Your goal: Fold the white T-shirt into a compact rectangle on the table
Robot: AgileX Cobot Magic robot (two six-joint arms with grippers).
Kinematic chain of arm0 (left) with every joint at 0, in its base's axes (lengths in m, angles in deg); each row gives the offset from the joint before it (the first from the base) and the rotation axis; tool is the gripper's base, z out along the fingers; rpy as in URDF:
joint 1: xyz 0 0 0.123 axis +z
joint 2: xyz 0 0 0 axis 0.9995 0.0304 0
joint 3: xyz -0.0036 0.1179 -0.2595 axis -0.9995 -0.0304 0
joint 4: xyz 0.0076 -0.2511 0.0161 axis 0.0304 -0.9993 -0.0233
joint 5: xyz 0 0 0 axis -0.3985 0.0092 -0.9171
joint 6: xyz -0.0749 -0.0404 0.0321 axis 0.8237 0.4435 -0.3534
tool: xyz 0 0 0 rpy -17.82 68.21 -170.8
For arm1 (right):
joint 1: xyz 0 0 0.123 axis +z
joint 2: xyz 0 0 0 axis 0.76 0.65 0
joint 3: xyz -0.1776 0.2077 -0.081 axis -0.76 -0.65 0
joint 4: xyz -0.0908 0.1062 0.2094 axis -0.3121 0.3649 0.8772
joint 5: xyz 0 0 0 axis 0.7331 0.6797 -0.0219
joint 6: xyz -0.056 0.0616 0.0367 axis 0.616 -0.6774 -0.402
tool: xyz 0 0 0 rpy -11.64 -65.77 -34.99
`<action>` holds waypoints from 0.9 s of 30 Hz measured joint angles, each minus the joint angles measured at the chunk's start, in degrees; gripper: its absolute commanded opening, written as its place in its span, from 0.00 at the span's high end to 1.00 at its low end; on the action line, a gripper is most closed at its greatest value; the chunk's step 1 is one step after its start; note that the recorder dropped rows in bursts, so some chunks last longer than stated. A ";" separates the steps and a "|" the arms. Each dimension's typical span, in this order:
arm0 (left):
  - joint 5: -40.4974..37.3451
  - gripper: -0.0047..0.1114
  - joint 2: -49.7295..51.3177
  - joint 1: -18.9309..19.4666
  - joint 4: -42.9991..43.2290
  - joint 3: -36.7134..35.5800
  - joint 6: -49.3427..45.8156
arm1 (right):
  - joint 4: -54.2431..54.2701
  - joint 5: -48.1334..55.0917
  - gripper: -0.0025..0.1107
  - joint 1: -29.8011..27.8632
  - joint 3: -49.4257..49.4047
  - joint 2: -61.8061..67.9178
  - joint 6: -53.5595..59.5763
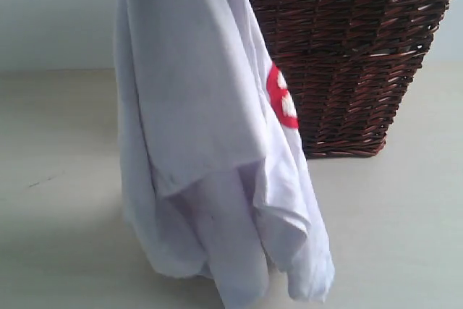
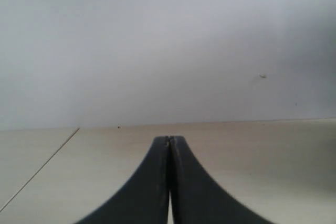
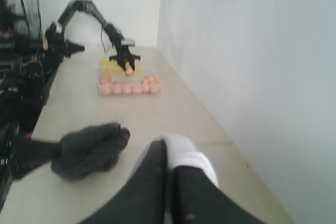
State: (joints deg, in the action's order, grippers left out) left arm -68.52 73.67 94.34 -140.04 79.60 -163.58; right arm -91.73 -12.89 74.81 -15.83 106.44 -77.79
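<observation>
Both end effectors closed: left end effector (image 2: 169, 141) has its fingers pressed together on nothing, over the bare pale beige table (image 2: 262, 171) with a plain wall behind. The right end effector (image 3: 169, 153) is clamped on a bunch of the white T-shirt (image 1: 195, 106). One shirt hangs bunched in front of one dark wicker basket (image 1: 347, 63). The shirt's top is cut off by the frame, its red strip (image 1: 281, 95) is half buried in folds, and hem-to-table contact is unclear. One grey cloth lump (image 3: 89, 150), blurred.

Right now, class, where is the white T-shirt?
In the exterior view the white T-shirt hangs left of centre, overlapping the left edge of the wicker basket.
</observation>
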 measured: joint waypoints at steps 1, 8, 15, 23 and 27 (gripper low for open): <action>0.00 0.96 0.00 0.00 0.00 0.00 0.00 | 1.73 0.28 0.98 0.51 1.39 0.40 0.70; 0.00 0.96 0.00 0.00 0.00 0.00 0.00 | 5.61 -1.30 0.98 1.53 11.85 -4.11 5.99; 0.00 0.96 0.00 0.00 0.00 0.00 0.00 | -11.22 -12.74 0.98 1.66 11.97 0.48 -8.79; 0.00 0.96 0.00 0.00 0.00 0.00 0.00 | -12.43 -12.93 0.98 1.88 11.83 11.70 -9.95; 0.00 0.96 0.00 0.00 0.00 0.00 0.00 | -12.54 -12.55 0.98 1.88 11.83 13.40 -9.95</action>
State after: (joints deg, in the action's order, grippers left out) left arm -68.52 73.67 94.34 -140.04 79.60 -163.58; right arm -104.27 -25.44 76.69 -4.00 119.84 -87.74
